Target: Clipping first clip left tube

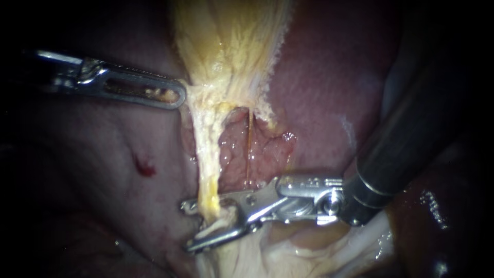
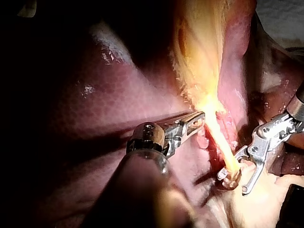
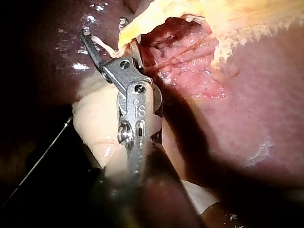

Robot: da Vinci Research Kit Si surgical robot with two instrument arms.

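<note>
The pale yellow gallbladder (image 1: 231,41) hangs from above and narrows into the left tube (image 1: 208,154), a thick yellow-white strand. A thin orange strand (image 1: 249,149) runs beside it on the right. My right instrument (image 1: 188,226) comes in from the right. Its jaws stand open astride the lower end of the left tube, one on each side; the right wrist view shows the right instrument (image 3: 104,28) the same way. My left instrument (image 1: 177,95) is shut on the gallbladder's edge at its neck, and the left wrist view shows the left instrument (image 2: 199,118) holding this tissue taut.
Dark red liver (image 1: 334,77) surrounds the field. A raw pink bed (image 1: 257,149) lies open behind the strands. A small red spot (image 1: 146,169) marks the liver on the left. Whitish tissue (image 1: 309,252) lies under the right instrument's shaft (image 1: 406,139).
</note>
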